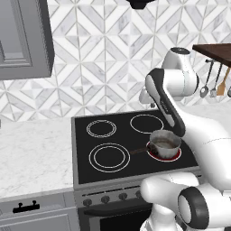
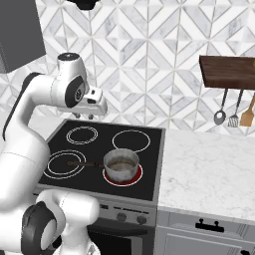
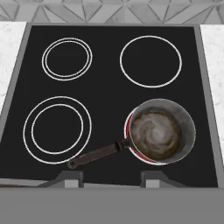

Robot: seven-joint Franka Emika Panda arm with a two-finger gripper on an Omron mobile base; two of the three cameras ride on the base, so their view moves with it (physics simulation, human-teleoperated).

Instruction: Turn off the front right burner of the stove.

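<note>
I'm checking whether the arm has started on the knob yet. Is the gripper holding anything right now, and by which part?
Nothing is held. The gripper hangs above the stove, its fingers apart with only air between them, clear of the saucepan.

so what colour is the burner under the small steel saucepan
Glowing red front right burner, clearest in the right base view.

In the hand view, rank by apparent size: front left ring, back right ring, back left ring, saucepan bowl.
1. Front left ring and saucepan bowl: too alike to rank; the pan stands nearer the camera.
2. Back right ring.
3. Back left ring.
</note>
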